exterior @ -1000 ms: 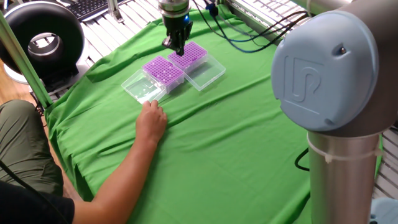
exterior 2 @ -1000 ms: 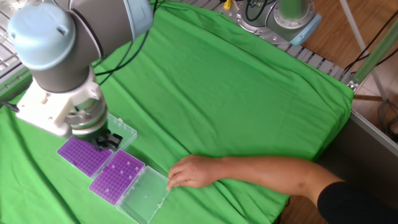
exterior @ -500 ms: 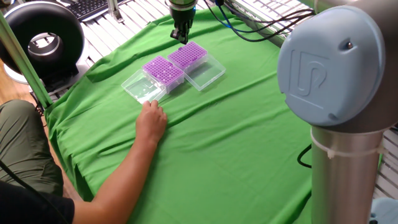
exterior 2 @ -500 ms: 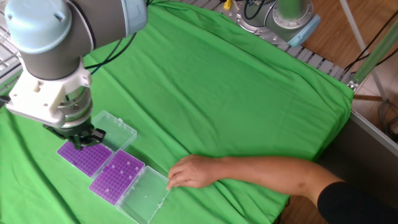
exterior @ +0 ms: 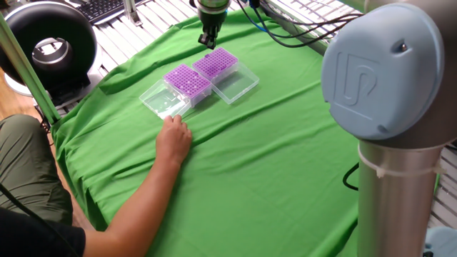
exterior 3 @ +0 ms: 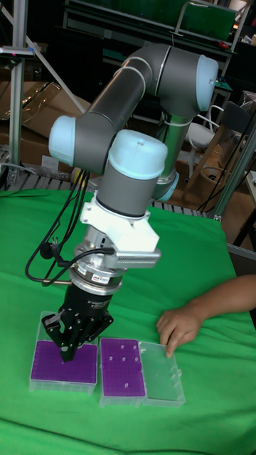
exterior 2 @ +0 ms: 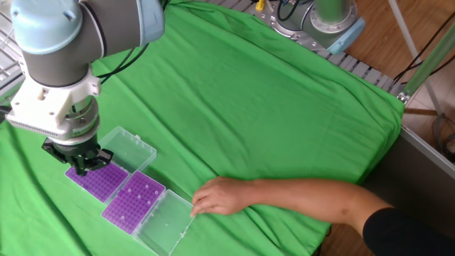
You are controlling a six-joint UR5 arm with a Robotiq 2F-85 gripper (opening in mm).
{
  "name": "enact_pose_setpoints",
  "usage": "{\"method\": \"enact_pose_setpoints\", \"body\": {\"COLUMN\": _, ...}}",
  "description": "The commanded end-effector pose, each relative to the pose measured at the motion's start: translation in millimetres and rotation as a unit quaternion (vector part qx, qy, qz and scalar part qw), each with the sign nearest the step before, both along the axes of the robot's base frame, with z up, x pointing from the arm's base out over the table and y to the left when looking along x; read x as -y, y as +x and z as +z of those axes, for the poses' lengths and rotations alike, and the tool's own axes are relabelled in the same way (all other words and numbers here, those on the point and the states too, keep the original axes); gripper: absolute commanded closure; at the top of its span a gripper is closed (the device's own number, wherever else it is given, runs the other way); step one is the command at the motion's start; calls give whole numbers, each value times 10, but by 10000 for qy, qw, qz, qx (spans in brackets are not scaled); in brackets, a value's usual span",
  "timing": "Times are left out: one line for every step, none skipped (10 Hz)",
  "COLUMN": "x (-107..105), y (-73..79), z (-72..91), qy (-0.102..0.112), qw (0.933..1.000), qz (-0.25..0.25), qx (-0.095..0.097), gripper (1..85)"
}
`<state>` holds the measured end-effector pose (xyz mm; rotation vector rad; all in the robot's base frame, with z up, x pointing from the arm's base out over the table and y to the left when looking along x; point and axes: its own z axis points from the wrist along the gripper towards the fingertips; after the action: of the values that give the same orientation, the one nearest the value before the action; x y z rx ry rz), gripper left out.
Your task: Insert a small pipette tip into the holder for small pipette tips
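In one fixed view the gripper [exterior: 208, 41] has drifted level toward the far edge of the table since a second ago, when it was at the seam between the two purple racks. It now hangs above the far rim of the farther rack [exterior: 216, 63], the one with a nearly solid purple top. I judge the arm to be clear of the racks rather than mid-insertion. The fingers look drawn close together; whether a tip sits between them is too small to tell.

In the other fixed view the gripper [exterior 2: 80, 165] has slid toward the table's left edge and now hovers over the corner of that rack, while the nearer rack [exterior 2: 134, 201] with scattered white tips lies just beside it. A person's hand [exterior 2: 217, 195] rests at that rack's open clear lid [exterior 2: 166, 222].

In the tall fixed view the gripper [exterior 3: 69, 350] points down over the left rack [exterior 3: 64, 363], near its top surface; contact cannot be judged. The green cloth [exterior 3: 192, 284] covers the table.
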<state>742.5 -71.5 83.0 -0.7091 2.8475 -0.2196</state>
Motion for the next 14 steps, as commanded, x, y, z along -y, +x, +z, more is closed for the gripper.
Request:
{"method": "enact_pose_setpoints", "body": {"x": 67, "y": -5, "z": -84, "qy": 126, "qw": 9998, "qz": 90, "qx": 100, "gripper": 847}}
{"method": "enact_pose_setpoints", "body": {"x": 80, "y": -26, "z": -105, "qy": 145, "qw": 9998, "qz": 104, "qx": 91, "gripper": 847}}
{"method": "enact_pose_setpoints", "body": {"x": 82, "y": -44, "z": -119, "qy": 174, "qw": 9998, "qz": 110, "qx": 83, "gripper": 847}}
{"method": "enact_pose_setpoints", "body": {"x": 73, "y": -67, "z": -134, "qy": 228, "qw": 9997, "qz": 109, "qx": 68, "gripper": 847}}
{"method": "enact_pose_setpoints", "body": {"x": 55, "y": -87, "z": -145, "qy": 285, "qw": 9995, "qz": 92, "qx": 47, "gripper": 847}}
{"method": "enact_pose_setpoints", "body": {"x": 51, "y": -107, "z": -156, "qy": 310, "qw": 9995, "qz": 83, "qx": 25, "gripper": 847}}
{"method": "enact_pose_setpoints", "body": {"x": 50, "y": -134, "z": -162, "qy": 326, "qw": 9994, "qz": 80, "qx": -13, "gripper": 847}}
{"method": "enact_pose_setpoints", "body": {"x": 87, "y": -152, "z": -155, "qy": 265, "qw": 9996, "qz": 108, "qx": -31, "gripper": 847}}
{"method": "enact_pose_setpoints", "body": {"x": 147, "y": -164, "z": -131, "qy": 146, "qw": 9998, "qz": 160, "qx": -37, "gripper": 847}}
{"method": "enact_pose_setpoints", "body": {"x": 170, "y": -182, "z": -114, "qy": 112, "qw": 9998, "qz": 174, "qx": -54, "gripper": 847}}
{"method": "enact_pose_setpoints", "body": {"x": 184, "y": -192, "z": -114, "qy": 105, "qw": 9997, "qz": 203, "qx": -57, "gripper": 847}}
{"method": "enact_pose_setpoints", "body": {"x": 220, "y": -190, "z": -108, "qy": 42, "qw": 9997, "qz": 242, "qx": -46, "gripper": 847}}
{"method": "enact_pose_setpoints", "body": {"x": 231, "y": -200, "z": -111, "qy": 40, "qw": 9997, "qz": 249, "qx": -47, "gripper": 847}}
{"method": "enact_pose_setpoints", "body": {"x": 253, "y": -219, "z": -120, "qy": 37, "qw": 9996, "qz": 264, "qx": -48, "gripper": 847}}
